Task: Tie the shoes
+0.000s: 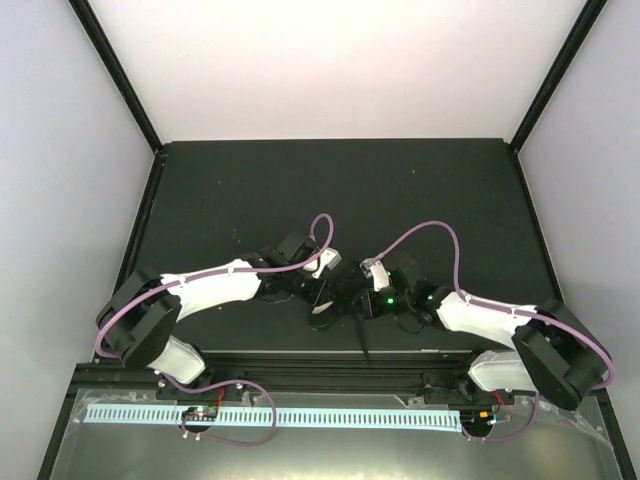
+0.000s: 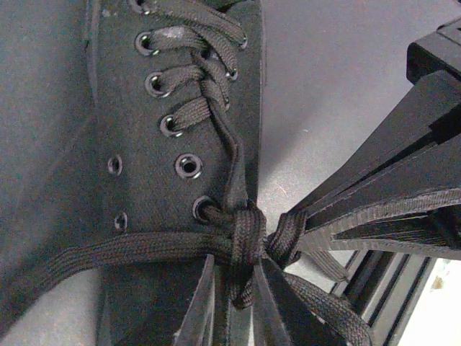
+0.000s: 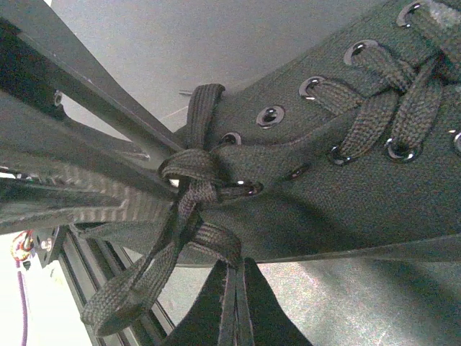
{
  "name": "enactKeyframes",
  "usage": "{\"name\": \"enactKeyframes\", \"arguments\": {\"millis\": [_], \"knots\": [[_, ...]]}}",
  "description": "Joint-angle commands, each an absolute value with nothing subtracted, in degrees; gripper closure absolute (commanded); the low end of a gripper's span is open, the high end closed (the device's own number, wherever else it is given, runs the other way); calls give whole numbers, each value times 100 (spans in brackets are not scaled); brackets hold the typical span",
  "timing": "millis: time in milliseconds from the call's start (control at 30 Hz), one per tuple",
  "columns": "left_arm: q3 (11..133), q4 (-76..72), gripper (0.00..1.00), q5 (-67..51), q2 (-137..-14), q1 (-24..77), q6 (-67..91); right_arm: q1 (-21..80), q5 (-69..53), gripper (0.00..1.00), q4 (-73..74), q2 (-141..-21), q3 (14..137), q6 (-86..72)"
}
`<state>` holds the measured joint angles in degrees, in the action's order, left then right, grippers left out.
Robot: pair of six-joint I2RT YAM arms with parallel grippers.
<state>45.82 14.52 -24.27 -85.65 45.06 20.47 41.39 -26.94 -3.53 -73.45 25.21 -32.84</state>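
Note:
The black shoe (image 2: 144, 144) lies on the dark table, its laced upper filling the left wrist view and showing in the right wrist view (image 3: 346, 180). A half-made knot (image 2: 248, 234) sits by the shoe's end eyelets. My left gripper (image 2: 232, 295) is shut on a lace strand just below the knot. My right gripper (image 3: 234, 281) is shut on a lace loop (image 3: 216, 245) beside the knot (image 3: 191, 169). In the top view both grippers, left (image 1: 333, 290) and right (image 1: 354, 293), meet tip to tip over the shoe and hide most of it. A lace tail (image 1: 362, 335) trails toward the near edge.
The black table mat (image 1: 300, 190) stretches back to white walls. A black metal rail (image 1: 320, 362) runs along the near edge, with a white perforated strip (image 1: 300, 416) below it. Purple cables (image 1: 420, 235) arc over both arms.

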Motion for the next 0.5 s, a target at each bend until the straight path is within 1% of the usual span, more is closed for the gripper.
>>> {"name": "enactKeyframes", "arguments": {"millis": [0,100,267,467], "knots": [[4797,1129,87,-2533,-8678,4482,2035,4130,-2701,98,-462,-7345,2487,-3162],[4782,1016,98,-2499,-8677,4474,2047,4131,-2536,98,-383,-7246,2494,-3181],[4776,1069,99,-2256,-8494,4453,2022,4131,-2286,98,-140,-7135,2631,-3112],[4814,1192,99,-2218,-8390,4382,1932,4130,-2262,98,-31,-7199,2879,-3005]]}}
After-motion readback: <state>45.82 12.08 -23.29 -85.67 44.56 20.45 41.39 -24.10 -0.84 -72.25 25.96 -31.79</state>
